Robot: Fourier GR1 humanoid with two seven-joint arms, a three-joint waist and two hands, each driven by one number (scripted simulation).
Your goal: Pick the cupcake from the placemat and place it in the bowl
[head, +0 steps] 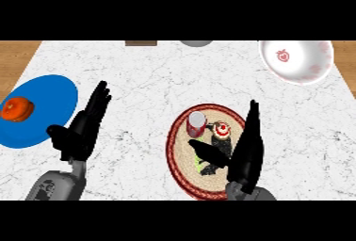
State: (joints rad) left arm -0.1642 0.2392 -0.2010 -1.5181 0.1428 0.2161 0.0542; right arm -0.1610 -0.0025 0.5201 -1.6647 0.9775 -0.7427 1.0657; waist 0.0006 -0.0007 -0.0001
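Cupcake (201, 124): on placemat (179, 160), apparently tipped, just left of right hand (245, 150), which is open with thumb spread. Left hand (84, 127): open, well left. Bowl (299, 61): far right.

Orange item (17, 109) on blue plate (50, 96), marble counter (153, 80)

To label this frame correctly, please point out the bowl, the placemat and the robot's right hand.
white bowl (311, 67), head view, inner wall right of its red motif
round woven placemat (182, 164), head view, bare weave at its left
right hand (245, 157), head view, palm
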